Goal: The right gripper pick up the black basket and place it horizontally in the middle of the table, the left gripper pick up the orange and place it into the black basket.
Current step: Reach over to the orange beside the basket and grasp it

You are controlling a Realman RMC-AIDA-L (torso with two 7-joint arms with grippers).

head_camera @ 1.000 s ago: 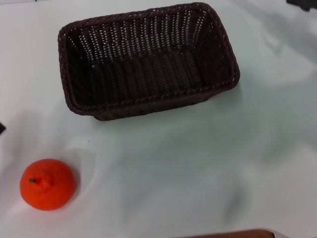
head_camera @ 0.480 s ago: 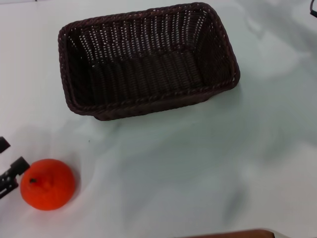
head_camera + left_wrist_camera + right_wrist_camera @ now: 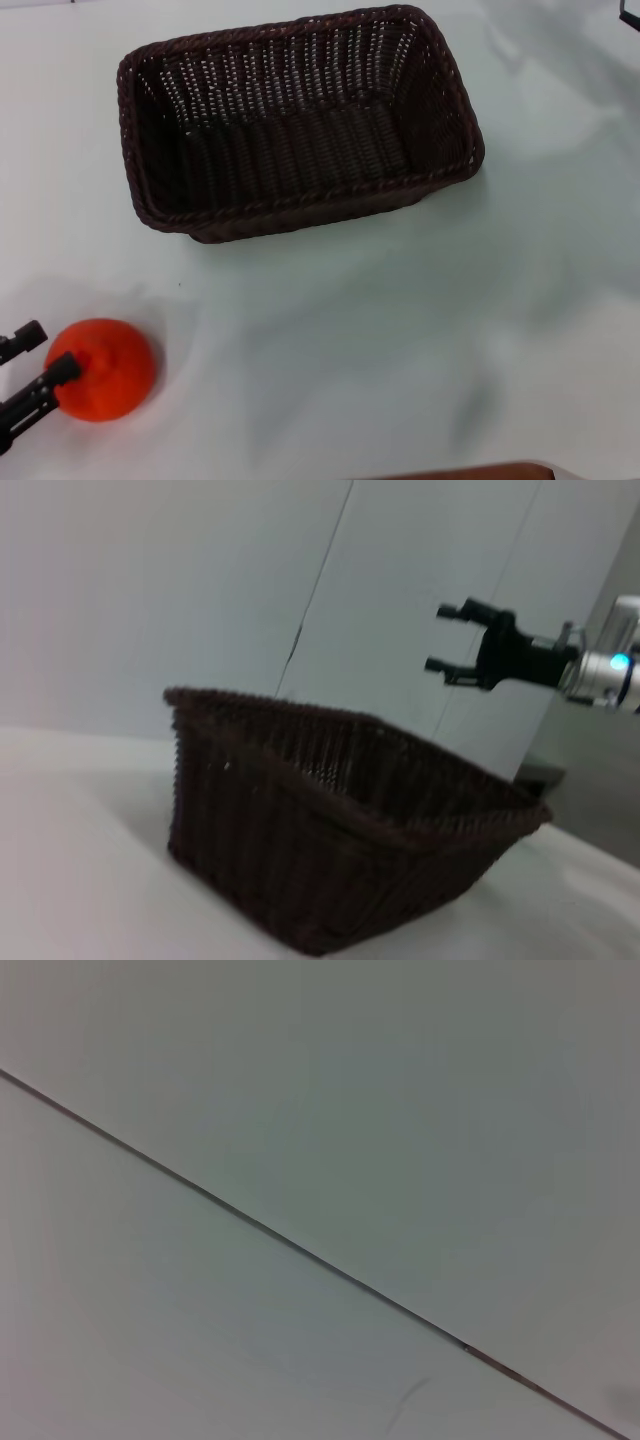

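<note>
The left claw (image 3: pixel 32 362) is sitting low at the near left edge of the surface (image 3: pixel 400 330), w/ two thin black fingers (image 3: pixel 40 388) spread apart. The orange (image 3: pixel 100 369) is lying right at those fingertips: one finger is overlapping its near side, the other is just off its far side. The claw is standing wide, not closed on the fruit; actual contact can't be confirmed from the head view.

The black basket (image 3: pixel 295 125) is sitting well apart from the left claw, farther out and toward the robot's right, long side running across the surface, opening facing up. The braided rim and open-weave walls are showing clearly.

In the left wrist view the basket (image 3: pixel 340 820) is filling the foreground, resting flat on the surface (image 3: pixel 70 830). Beyond and above it the right claw (image 3: pixel 452 638) is hanging in the air, two short fingers parted w/ a gap between them, gripping nothing, well clear of the basket rim.

The right wrist view is showing only pale flat panels w/ a thin dark seam (image 3: pixel 300 1250).
</note>
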